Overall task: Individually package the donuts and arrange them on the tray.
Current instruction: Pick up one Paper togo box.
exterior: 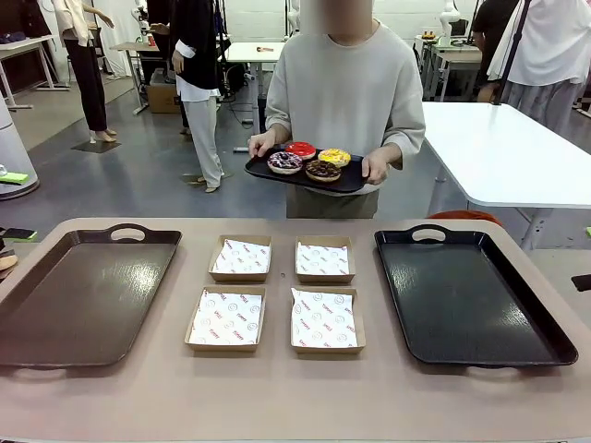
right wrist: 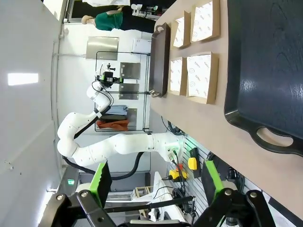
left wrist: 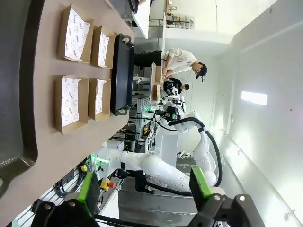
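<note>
White table [exterior: 503, 152] far right, behind; bystander [exterior: 203, 129] standing on grey floor [exterior: 120, 185].

Centre: four boxes [exterior: 239, 275], narrow gaps between.
Flanks: brown tray [exterior: 83, 295] left, black tray [exterior: 462, 295] right.
Near edge: open strip of table [exterior: 295, 397], unobstructed.

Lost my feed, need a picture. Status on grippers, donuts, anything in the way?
Left gripper open, right gripper open, nothing held. Donuts on the person's tray, beyond the table. Four boxes open mid-table, nothing blocking them.
</note>
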Motion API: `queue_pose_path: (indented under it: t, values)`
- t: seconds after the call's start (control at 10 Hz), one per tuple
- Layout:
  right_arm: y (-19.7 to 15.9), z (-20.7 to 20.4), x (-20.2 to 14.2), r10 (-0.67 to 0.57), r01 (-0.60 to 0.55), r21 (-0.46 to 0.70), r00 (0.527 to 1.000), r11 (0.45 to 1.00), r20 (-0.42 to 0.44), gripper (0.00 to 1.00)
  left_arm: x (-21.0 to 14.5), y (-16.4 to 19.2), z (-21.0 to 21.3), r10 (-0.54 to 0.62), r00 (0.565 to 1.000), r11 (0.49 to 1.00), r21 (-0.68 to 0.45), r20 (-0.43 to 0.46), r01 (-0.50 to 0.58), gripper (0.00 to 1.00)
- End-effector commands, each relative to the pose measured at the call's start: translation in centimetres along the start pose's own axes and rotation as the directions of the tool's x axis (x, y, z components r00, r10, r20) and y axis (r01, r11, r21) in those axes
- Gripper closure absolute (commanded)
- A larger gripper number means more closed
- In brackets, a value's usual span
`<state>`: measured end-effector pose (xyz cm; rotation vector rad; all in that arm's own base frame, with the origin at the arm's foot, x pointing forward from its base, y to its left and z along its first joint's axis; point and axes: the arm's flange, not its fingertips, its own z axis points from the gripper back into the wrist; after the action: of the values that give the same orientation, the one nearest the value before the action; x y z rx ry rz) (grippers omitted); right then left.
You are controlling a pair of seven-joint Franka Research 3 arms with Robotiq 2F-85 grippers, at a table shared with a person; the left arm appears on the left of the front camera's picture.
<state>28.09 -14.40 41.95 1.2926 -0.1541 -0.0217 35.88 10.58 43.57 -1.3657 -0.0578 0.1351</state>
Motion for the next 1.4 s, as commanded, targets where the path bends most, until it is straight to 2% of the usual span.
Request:
queue_pose_path:
  t: [0.0, 1.3]
  values:
    - [0.16, 0.03, -0.12, 0.007, -0.007, 0.017, 1.000, 1.000, 0.004, 0.00, -0.07, -0.07, 0.13, 0.002, 1.000, 1.000, -0.012, 0.001, -0.002, 0.00]
    - [0.16, 0.03, -0.12, 0.007, -0.007, 0.017, 1.000, 1.000, 0.004, 0.00, -0.07, -0.07, 0.13, 0.002, 1.000, 1.000, -0.012, 0.001, -0.002, 0.00]
